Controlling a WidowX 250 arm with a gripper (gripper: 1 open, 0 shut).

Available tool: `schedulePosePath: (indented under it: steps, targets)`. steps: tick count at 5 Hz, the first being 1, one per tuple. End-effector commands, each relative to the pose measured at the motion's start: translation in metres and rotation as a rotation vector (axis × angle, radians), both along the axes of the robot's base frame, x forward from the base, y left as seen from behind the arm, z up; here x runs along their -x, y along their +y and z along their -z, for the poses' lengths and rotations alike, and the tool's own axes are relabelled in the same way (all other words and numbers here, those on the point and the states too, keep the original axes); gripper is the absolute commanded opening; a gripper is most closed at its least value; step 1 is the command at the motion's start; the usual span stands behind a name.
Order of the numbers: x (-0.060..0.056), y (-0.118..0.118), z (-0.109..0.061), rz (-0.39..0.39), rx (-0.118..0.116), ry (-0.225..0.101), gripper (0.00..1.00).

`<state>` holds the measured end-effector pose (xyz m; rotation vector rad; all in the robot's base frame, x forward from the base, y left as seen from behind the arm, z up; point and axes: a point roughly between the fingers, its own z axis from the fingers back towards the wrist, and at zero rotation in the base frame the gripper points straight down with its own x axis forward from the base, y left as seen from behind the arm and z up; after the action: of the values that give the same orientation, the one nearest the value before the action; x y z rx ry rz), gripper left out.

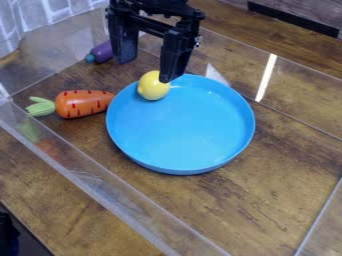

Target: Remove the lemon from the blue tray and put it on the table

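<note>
The gripper [147, 69] is hanging over the far-left edge of the tray [181, 128], and its fingers are standing wide apart with nothing clamped between them. The lemon [154, 88] is lying inside the tray, close to the rim at that edge. One fingertip is reaching down near the top of the lemon; whether it is touching, the view is not showing clearly.

Risk 1, off-center grip: the nearer fingertip is appearing almost above the fruit. If the arm is descending without centering, that finger is likely to be pressing on the lemon and rolling it across the smooth tray floor.

Risk 2, rim contact: the lemon is sitting so near the rim that the outer finger is risking landing on it, tipping or sliding the tray and stopping the descent short.

Risk 3, slip: the skin is looking smooth and rounded, so a shallow grip is probably squeezing the lemon out during lifting.

Risk 4, placement: the carrot [84, 103] is resting just beside the tray, and the eggplant [100, 52] is lying behind it. A low exit on that side is risking a collision, and a lemon released high over the table [274, 190] is likely to be rolling away.
</note>
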<state>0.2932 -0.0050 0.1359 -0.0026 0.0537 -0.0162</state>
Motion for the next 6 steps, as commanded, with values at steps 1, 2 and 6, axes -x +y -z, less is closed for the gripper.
schedulePosePath:
  steps: [1, 2, 6]
  targets:
    - [-0.007, 0.002, 0.011, -0.023, -0.001, 0.01, 1.0]
    - [-0.017, 0.005, 0.025, -0.043, -0.007, 0.017, 1.0]
    - [-0.052, 0.024, 0.039, -0.027, 0.031, -0.004, 1.0]
